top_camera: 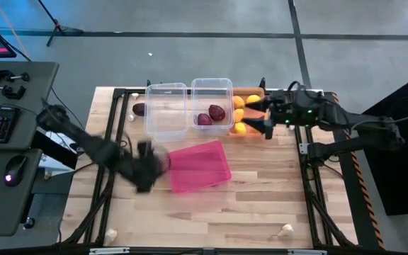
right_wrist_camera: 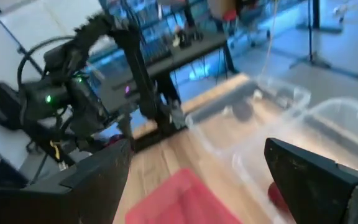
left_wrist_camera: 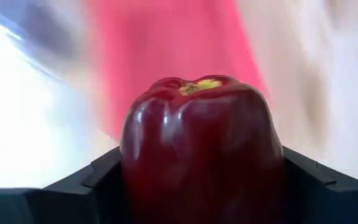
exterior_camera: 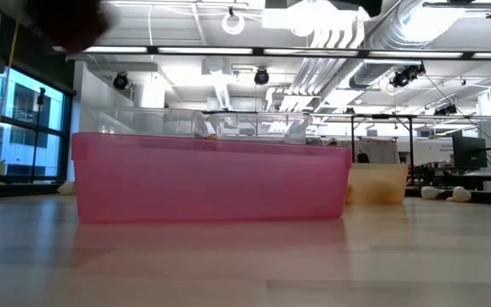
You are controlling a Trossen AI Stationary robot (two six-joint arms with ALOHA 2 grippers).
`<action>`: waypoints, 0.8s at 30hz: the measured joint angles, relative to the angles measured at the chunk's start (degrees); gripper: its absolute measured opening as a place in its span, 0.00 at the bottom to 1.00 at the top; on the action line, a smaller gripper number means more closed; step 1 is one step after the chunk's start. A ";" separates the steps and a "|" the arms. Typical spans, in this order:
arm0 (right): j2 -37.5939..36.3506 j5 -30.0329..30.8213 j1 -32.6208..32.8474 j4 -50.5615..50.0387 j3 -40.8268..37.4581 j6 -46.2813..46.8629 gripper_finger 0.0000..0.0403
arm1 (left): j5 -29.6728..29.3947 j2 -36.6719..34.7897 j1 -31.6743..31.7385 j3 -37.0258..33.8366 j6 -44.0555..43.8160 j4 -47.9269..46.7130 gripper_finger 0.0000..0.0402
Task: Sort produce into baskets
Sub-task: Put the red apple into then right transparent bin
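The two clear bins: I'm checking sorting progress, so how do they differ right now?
The left clear bin looks empty; the right clear bin holds two dark red pieces. The left one sits slightly nearer the pink bin; the right one adjoins the orange bin. Both are see-through, rectangular, similar-sized.

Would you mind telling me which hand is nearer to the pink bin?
The left. The left hand is right at the pink bin's left edge, holding a dark red fruit. The right hand is beyond it, over the orange bin.
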 joint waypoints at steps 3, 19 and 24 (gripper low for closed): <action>-1.69 1.91 -0.84 0.67 0.02 -0.07 0.89 | -11.05 -1.31 9.35 5.01 11.31 2.93 0.72; -0.14 6.29 -1.47 0.65 0.02 -0.07 0.89 | 8.69 11.76 49.85 -1.39 19.77 62.97 0.71; -0.14 10.84 -1.47 1.16 0.02 -0.07 0.89 | 11.33 21.42 49.68 2.32 17.34 61.24 0.71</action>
